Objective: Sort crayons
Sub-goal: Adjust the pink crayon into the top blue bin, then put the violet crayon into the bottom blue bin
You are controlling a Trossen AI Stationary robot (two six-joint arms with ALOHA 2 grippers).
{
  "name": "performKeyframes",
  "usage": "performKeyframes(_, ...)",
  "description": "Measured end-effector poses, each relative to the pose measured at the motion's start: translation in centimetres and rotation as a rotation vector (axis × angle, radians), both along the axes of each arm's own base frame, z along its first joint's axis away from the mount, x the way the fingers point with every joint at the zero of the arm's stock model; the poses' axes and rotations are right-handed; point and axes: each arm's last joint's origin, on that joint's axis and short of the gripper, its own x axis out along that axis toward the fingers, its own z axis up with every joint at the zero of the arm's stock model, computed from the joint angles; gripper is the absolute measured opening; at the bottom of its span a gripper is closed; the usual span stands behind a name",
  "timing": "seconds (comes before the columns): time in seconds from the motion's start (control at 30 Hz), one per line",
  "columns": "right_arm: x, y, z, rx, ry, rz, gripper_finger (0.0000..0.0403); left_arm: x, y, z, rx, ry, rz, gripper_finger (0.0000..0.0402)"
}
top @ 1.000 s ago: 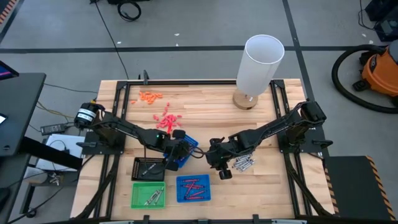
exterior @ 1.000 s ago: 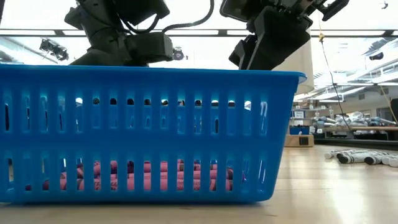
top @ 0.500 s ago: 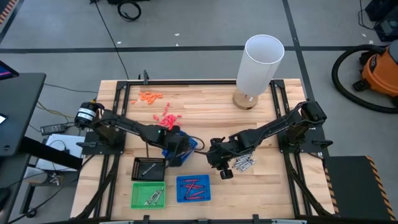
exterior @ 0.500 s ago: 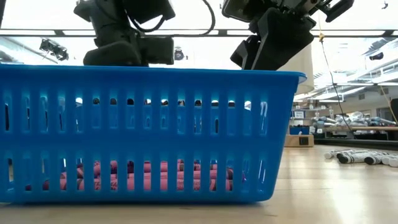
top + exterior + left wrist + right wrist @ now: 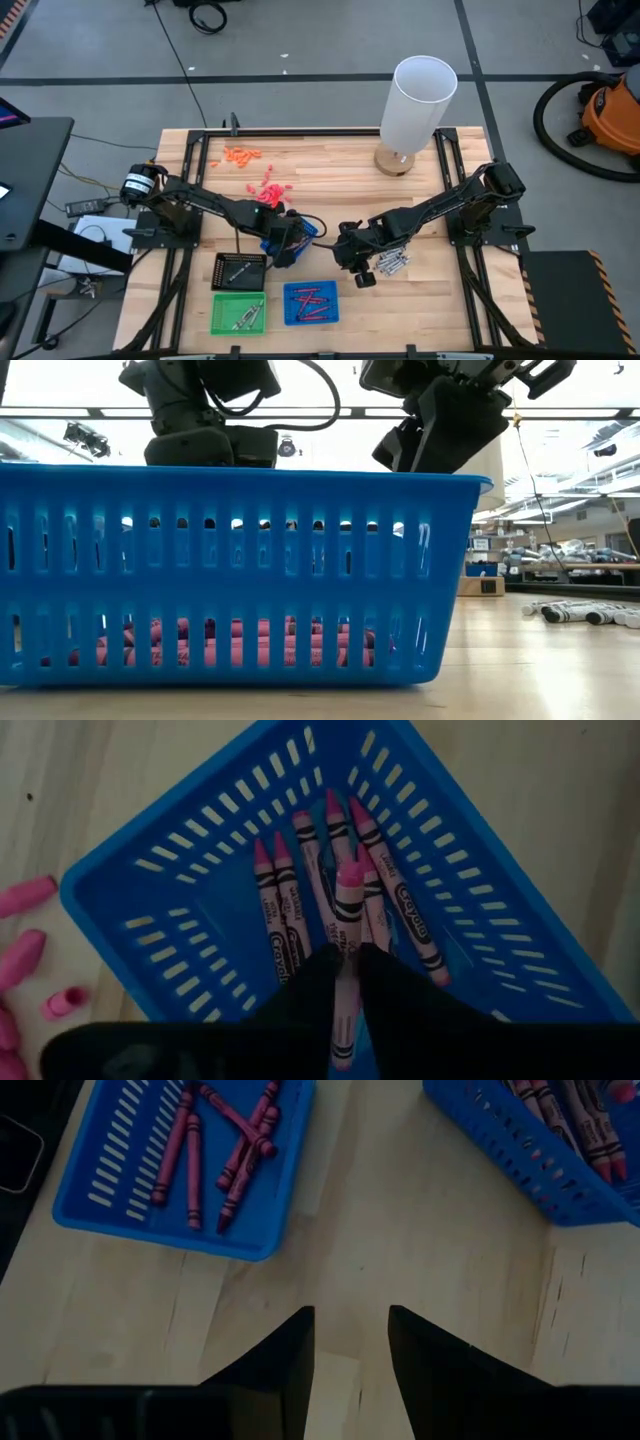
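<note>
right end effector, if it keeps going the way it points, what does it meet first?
Probably bare tabletop. The right end effector is open, aimed at the wood strip between the shallow blue tray and the blue basket. Depth is unclear, but nothing shows between its fingers.

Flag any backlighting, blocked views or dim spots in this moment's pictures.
Low view: the blue basket fills most of the frame, and bright ceiling light silhouettes both arms. Left wrist view: dim, yet crayon labels read. Right wrist view: evenly lit, blue tray clear.

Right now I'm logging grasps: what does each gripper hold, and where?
Left gripper: a pink crayon, pinched near its lower end, above the blue basket. Right gripper: nothing.
</note>
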Motion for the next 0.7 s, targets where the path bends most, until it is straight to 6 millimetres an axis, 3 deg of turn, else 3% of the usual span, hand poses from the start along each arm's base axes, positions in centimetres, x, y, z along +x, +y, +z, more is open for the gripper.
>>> performKeyframes(0.27,-0.6,-0.2,-0.3,-0.029,0.069,-0.003,0.0137,-0.1,0.0,0.2,0.019,-0.005,-0.039,0.0131)
performKeyframes(0.5,-2.6,-1.2,0.3,-0.148,0.191,-0.095,0.0137,-0.6,-0.2,1.7,0.140,-0.053,-0.101,0.0137)
performKeyframes(0.7,-4.4,-1.9,-0.5,-0.271,0.393,-0.072,0.0137,-1.5,-0.8,3.1,0.318,-0.085,-0.137,0.0137)
